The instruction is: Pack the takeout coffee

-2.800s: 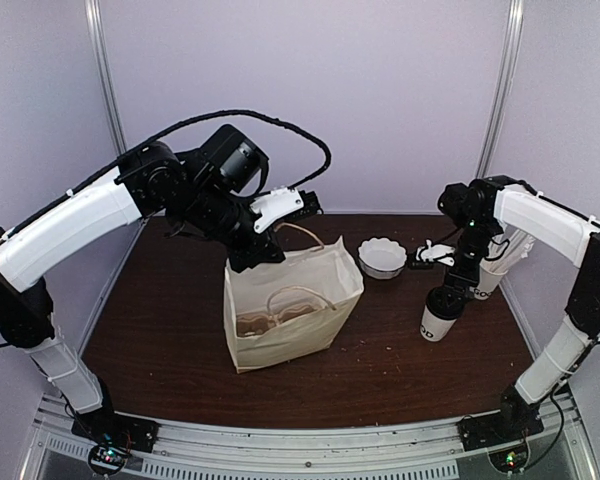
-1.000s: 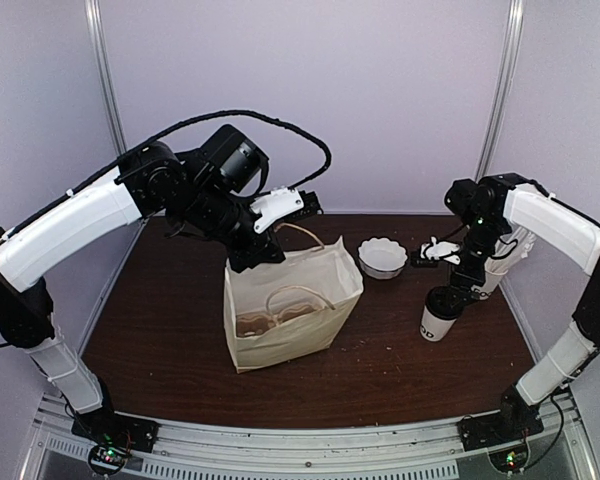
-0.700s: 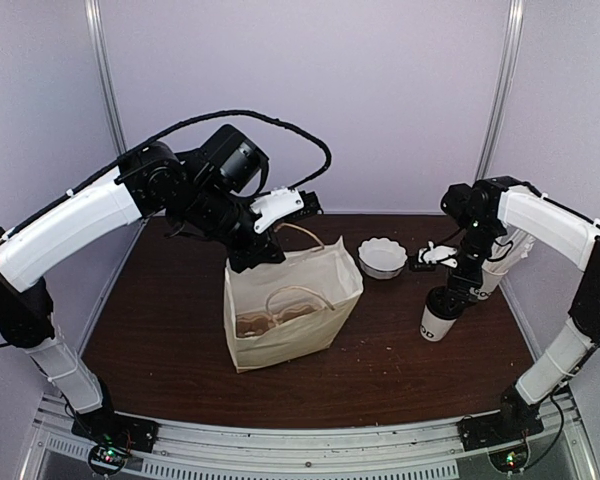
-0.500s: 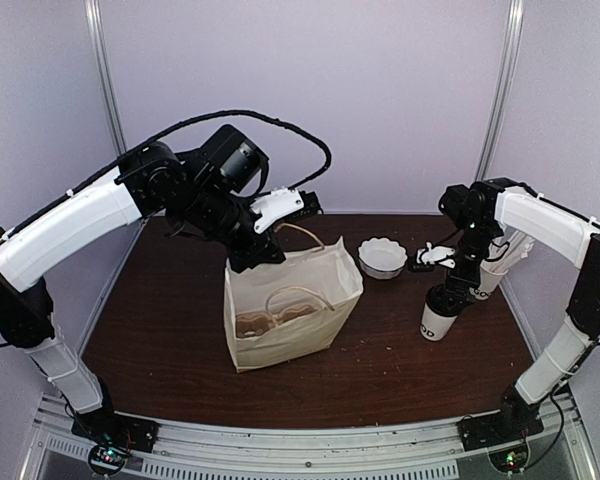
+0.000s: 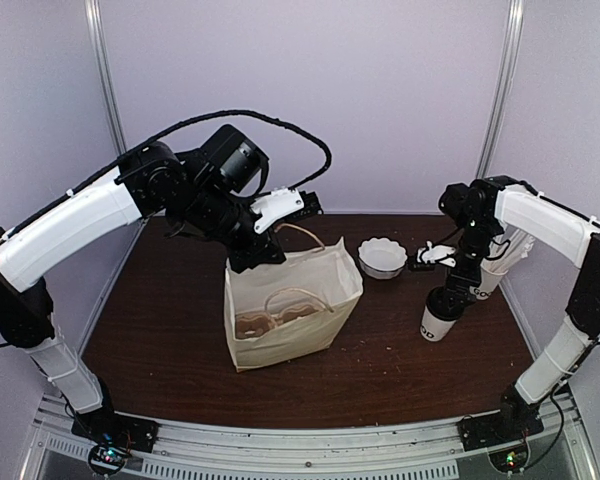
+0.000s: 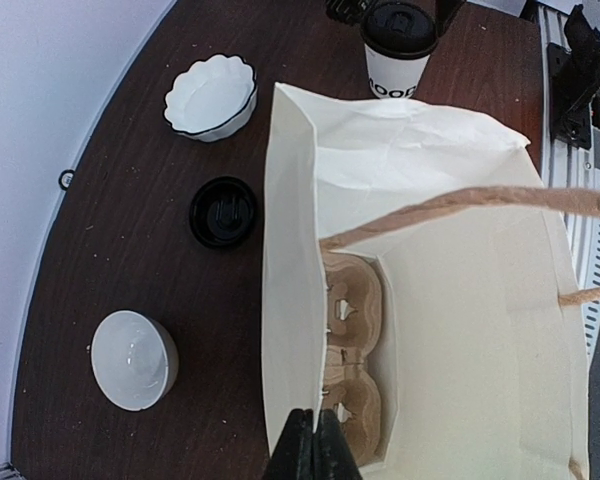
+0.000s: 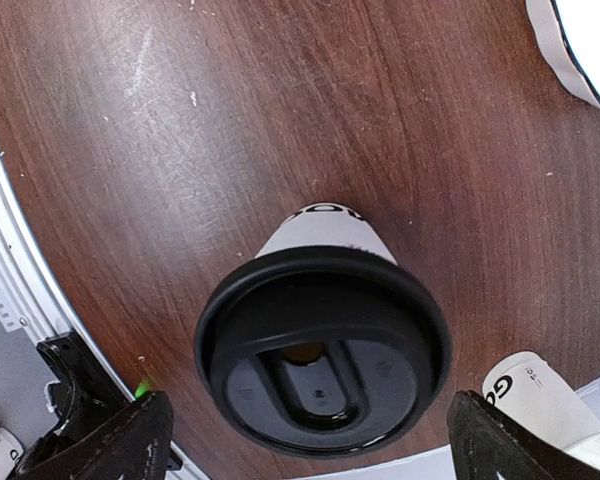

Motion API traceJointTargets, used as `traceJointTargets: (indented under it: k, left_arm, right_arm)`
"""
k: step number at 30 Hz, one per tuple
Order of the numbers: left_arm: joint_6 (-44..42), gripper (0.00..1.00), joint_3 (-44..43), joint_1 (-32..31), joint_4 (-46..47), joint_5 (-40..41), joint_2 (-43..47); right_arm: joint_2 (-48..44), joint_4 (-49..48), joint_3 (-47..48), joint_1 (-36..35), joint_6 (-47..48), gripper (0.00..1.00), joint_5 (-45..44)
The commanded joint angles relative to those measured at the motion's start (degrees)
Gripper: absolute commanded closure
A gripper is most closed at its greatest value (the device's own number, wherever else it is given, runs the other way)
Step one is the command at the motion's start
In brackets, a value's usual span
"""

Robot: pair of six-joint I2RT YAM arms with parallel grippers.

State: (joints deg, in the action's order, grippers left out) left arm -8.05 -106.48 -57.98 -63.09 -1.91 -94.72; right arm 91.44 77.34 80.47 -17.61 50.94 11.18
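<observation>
The takeout coffee (image 5: 442,314) stands upright on the table (image 5: 160,320) at the right side, black lid on, its long axis vertical. The right gripper (image 5: 457,288) hangs straight above it. In the right wrist view the lid (image 7: 323,345) fills the middle, and the two fingers (image 7: 110,440) sit spread to their widest at the lower corners. They hold nothing and stand clear of the lid on both sides. The move ahead therefore looks like a plain drop along the cup's own axis, closing on the tapered wall under the lid (the lid rim is the widest part, so a grip there would likely slip).

The right arm is much the nearer of the two. The left gripper (image 6: 315,445) is closed flat on the rim of the paper bag (image 5: 290,305), pinching one wall so the mouth gapes upward. The bag stands to the left of the cup, well apart, with bare table between them.

At the bottom of the bag lies a brown cardboard cup carrier (image 6: 350,370). The wells that show look empty, though part of it is hidden by the bag wall.

A scalloped white bowl (image 5: 382,257) stands between bag and cup towards the back, and nothing can be seen in it. The left wrist view also shows a loose black lid (image 6: 224,212) and a smooth white bowl (image 6: 130,358) behind the bag. A second lettered cup (image 7: 540,395) stands just beside the coffee, close enough that the outer finger may brush it on the way down.
</observation>
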Motion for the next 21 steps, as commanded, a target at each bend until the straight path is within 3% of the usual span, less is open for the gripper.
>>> traceJointTargets:
  k: [1, 21]
  left_arm:
    - [-0.65, 1.0, 0.57, 0.02, 1.13, -1.16, -0.46]
    - [-0.03, 1.0, 1.8, 0.0, 1.11, -1.78, 0.21]
  right_arm:
    - [-3.03, 3.07, 2.09, -0.07, -0.02, 0.01, 1.06]
    - [3.32, -0.29, 0.28, 0.03, 0.55, 0.01, -1.98]
